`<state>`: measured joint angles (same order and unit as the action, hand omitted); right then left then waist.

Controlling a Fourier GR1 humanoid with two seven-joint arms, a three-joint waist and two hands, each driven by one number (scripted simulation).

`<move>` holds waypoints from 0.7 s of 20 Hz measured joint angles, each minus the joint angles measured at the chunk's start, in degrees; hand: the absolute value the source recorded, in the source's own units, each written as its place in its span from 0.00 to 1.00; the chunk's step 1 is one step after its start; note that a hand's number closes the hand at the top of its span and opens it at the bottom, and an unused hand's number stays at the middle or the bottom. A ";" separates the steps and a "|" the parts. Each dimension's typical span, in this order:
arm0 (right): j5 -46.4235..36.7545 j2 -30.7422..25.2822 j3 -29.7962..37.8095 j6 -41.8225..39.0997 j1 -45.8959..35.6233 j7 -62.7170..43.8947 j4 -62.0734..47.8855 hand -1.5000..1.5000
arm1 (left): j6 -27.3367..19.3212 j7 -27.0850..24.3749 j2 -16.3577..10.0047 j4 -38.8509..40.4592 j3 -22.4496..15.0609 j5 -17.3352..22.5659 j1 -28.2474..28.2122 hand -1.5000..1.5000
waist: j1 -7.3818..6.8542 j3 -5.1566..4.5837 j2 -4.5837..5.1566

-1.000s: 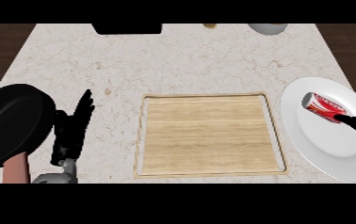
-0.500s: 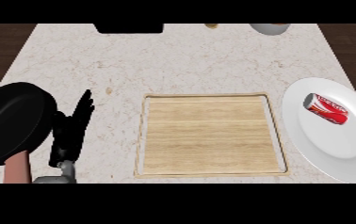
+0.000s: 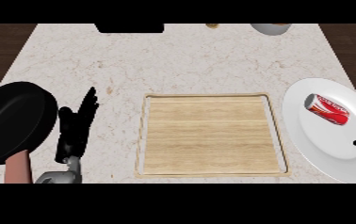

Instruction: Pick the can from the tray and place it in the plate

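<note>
1. The can (image 3: 327, 109) lay on its side on the white plate (image 3: 313, 145), in the upper part of it, well apart from the wooden tray (image 3: 208, 136), which had nothing on it. So I judged the task as good as done.
2. I judged the can light and stiff, but thin in the wall, smooth and a little slippery. Lying down it could roll easily on the plate. If I had to take it again, I would hold it across the middle of its round body, not at the ends.
3. My left hand (image 3: 75, 126) rested on the counter left of the tray, fingers straight and pointing up, holding nothing.
4. Of my right hand (image 3: 354, 143) only a small dark bit showed at the right edge over the plate, if that was it at all. How open it was I could not tell.
5. Compared with one second earlier: then a dark tip of my right hand touched the lower end of the can; now it was away from it. The can kept almost the same place, and my left hand had moved slightly to the right.
</note>
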<state>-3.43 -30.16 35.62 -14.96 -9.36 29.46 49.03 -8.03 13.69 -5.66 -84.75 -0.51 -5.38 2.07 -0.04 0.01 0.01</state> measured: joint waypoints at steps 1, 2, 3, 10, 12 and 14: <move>-0.36 -0.48 -0.19 0.88 -1.04 0.82 -1.90 0.00 | 0.46 -0.23 -0.34 0.61 0.47 0.22 0.31 0.50 | -0.06 0.01 0.01; -0.82 -0.07 -0.76 2.09 -1.48 1.08 -2.76 0.00 | 0.41 0.05 -0.19 0.44 0.31 -0.02 0.32 0.50 | -0.09 -0.01 0.01; -0.75 0.05 -1.21 2.58 -1.10 -0.03 -1.65 0.00 | 0.12 0.14 0.13 0.26 0.01 -0.47 0.16 0.50 | -0.06 0.01 0.01; -1.97 -0.55 -2.92 6.98 -0.39 1.77 -5.01 0.00 | -0.12 0.59 0.91 -0.89 -0.11 -1.41 -0.20 0.50 | -0.07 0.01 0.01; -1.85 -1.30 -3.04 7.64 -0.78 1.72 -6.01 0.00 | -0.05 -0.35 0.96 0.69 0.55 -1.27 0.52 0.50 | -0.05 0.01 0.01; -1.96 -1.49 -3.17 8.76 -0.70 2.94 -7.66 0.00 | 0.36 0.19 0.97 -1.20 0.30 -1.15 -0.87 0.50 | -0.12 0.00 0.01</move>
<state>-5.40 -31.65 32.44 -6.20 -10.06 32.40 41.37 -7.67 13.87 -4.69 -85.95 -0.21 -6.54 1.20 -0.16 0.02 0.02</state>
